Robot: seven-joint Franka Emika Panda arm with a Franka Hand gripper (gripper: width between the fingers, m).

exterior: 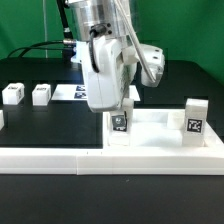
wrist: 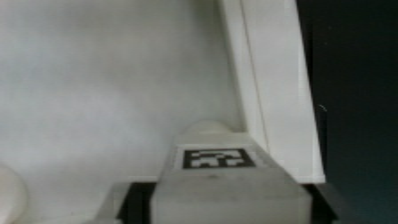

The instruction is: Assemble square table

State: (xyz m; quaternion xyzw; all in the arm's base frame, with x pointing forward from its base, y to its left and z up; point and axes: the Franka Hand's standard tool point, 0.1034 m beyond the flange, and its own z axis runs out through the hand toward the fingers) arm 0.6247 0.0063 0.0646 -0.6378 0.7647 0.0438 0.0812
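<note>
Gripper (wrist: pixel 221 198): jaws are closed on a short white plastic block leg (wrist: pixel 219 152) with a black-and-white tag.
Table top: large white plastic square slab (wrist: pixel 107 90) is laid directly beneath the jaws.

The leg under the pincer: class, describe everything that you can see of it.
The leg is a short white block, plastic by its look, with a black-and-white tag on one face. It stands upright, and the pincer grips it at the top, a finger on either side. Its foot is on or just above the recessed face of the square slab, close beside the raised rim. Whether it actually touches or is seated in a hole cannot be told.
</note>
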